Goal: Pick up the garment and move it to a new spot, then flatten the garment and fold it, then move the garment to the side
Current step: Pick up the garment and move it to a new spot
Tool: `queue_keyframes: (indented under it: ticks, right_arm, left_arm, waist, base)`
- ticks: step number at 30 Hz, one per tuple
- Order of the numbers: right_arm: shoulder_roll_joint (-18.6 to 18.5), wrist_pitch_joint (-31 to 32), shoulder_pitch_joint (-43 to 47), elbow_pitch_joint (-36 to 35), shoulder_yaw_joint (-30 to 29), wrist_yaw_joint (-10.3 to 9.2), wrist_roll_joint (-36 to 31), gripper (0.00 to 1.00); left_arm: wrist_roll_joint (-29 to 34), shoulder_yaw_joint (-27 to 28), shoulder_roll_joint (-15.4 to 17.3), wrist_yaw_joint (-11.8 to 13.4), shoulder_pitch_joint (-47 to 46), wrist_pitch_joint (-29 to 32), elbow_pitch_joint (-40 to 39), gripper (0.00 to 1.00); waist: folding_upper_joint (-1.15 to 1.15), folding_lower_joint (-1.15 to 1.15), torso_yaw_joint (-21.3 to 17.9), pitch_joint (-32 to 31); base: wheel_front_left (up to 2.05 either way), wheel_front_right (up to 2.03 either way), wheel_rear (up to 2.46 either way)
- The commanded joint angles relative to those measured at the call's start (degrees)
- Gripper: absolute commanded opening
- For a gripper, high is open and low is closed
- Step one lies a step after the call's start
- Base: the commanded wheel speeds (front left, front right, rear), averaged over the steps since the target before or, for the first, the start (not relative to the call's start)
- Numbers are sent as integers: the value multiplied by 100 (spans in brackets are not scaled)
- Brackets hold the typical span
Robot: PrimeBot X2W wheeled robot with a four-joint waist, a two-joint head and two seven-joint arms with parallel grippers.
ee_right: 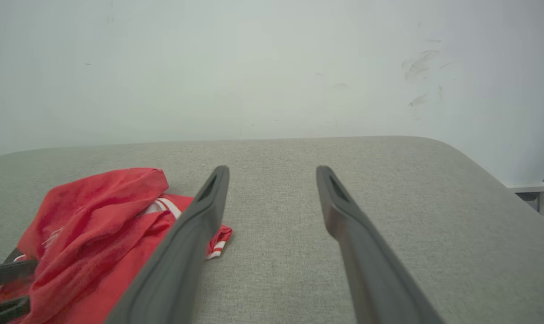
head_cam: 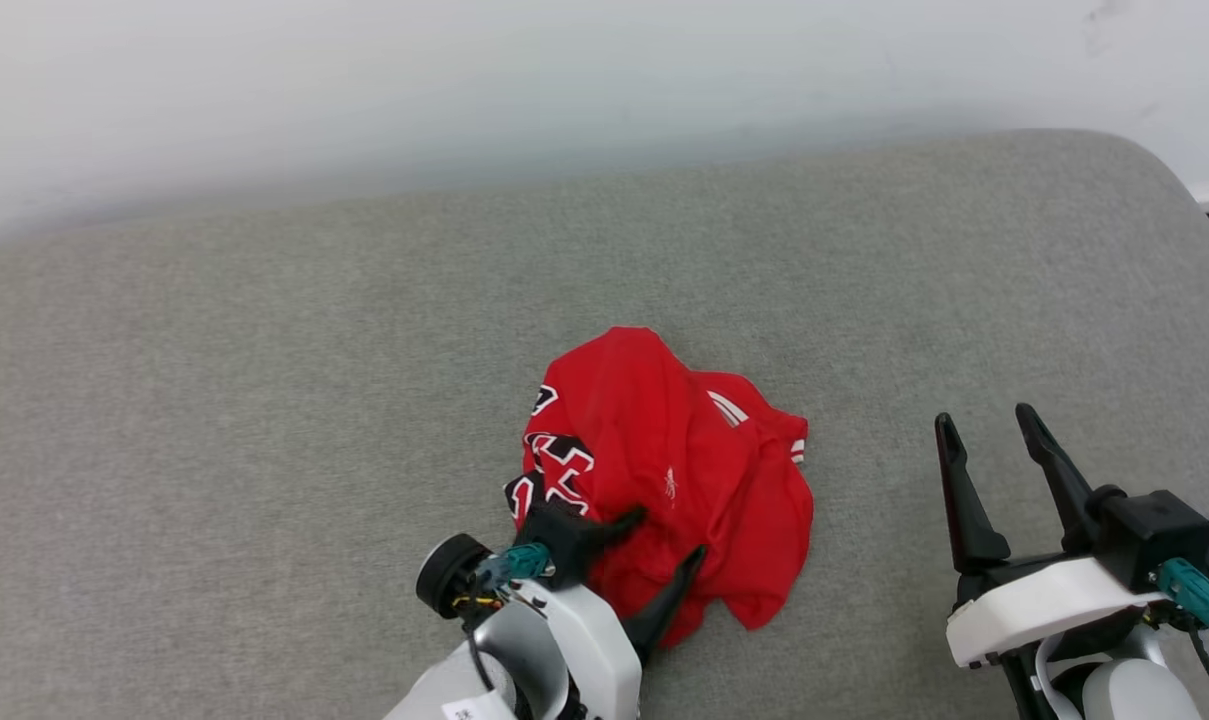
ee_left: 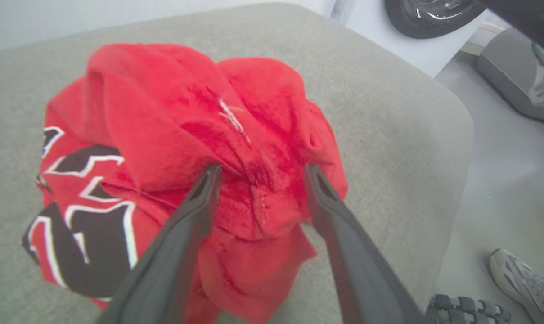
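We see the garment, a red jersey-style T-shirt with white-striped trim and a black-and-white graphic, lying crumpled in a heap on a grey upholstered cushion, near its front edge and a little right of centre; behind the cushion stands a plain white wall. The graphic faces the robot's left side of the heap, and a white-striped seam shows at its far right. The left claw sits at the near edge of the heap with its two dark fingers apart; in the left wrist view we find the left claw open above the garment, the fingertips clear of the cloth and holding nothing. The right claw hovers over bare cushion well to the right of the garment, its fingers spread wide and nothing between them; the right wrist view shows the right claw likewise apart, with the garment at its lower left. A person's pale shoe stands on the grey floor beside the cushion.
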Motion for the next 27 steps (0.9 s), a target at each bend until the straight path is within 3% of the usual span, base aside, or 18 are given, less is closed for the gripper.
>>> queue_keyframes:
  ticks: [1,3,4,9,20,27]
  right_arm:
    - [7,26,53,13,2,-4,-9,100]
    - [7,67,109,39,22,-4,39,100]
    - [7,113,153,49,38,-4,22,100]
    - [7,166,260,33,43,-4,4,100]
    - [7,308,483,-149,10,-4,1,100]
    - [7,365,629,-312,-27,-4,30,100]
  left_arm:
    - [35,39,32,-7,16,-140,-46,100]
    - [59,117,32,69,66,-417,-130,100]
    - [83,297,20,261,134,-875,-228,100]
    - [52,656,25,626,209,-1290,-313,100]
    - [108,1518,342,1273,551,-1542,-486,100]
    - [177,2085,635,1541,993,-1570,-753,100]
  waist:
    - [0,0,84,-94]
    - [0,0,143,-185]
    - [0,0,231,-299]
    - [0,0,341,-450]
    - [0,0,484,-642]
    - [0,0,541,-724]
  base:
    - [0,0,0]
    - [0,0,0]
    - [0,0,0]
    - [0,0,0]
    - [0,0,0]
    - [0,0,0]
